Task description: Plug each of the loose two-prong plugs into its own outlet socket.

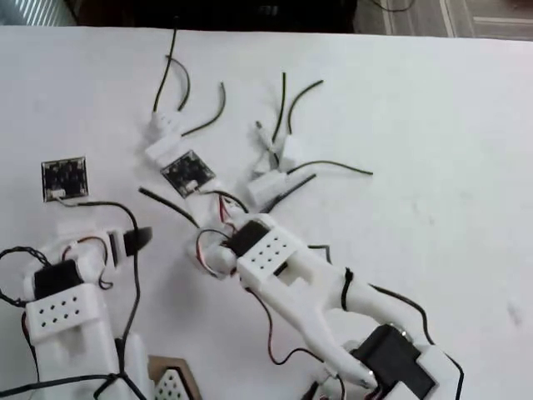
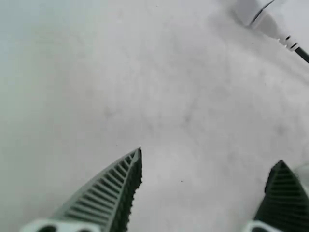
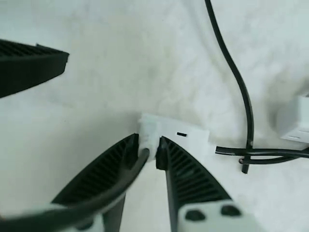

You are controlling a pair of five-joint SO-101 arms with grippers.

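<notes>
My right gripper (image 3: 147, 146) is shut on the end of a small white plug (image 3: 173, 131) that lies on the table. In the high view this gripper (image 1: 220, 242) sits near the table's middle, just below a white socket block (image 1: 265, 188) with a black cable. More white plugs and sockets (image 1: 163, 127) with short black cables (image 1: 331, 165) lie scattered farther back. My left gripper (image 2: 208, 162) stands open over bare table with nothing between its fingers; a white plug (image 2: 263, 17) with a black cable lies beyond it. In the high view it (image 1: 133, 242) is at the near left.
Two small black square boards (image 1: 65, 177) (image 1: 187, 172) are the cameras on my arms, above the white table (image 1: 433, 125). A black cable (image 3: 236, 82) and another white block (image 3: 295, 120) lie close to my right gripper. A dark ribbed finger (image 3: 29, 67) shows farther off.
</notes>
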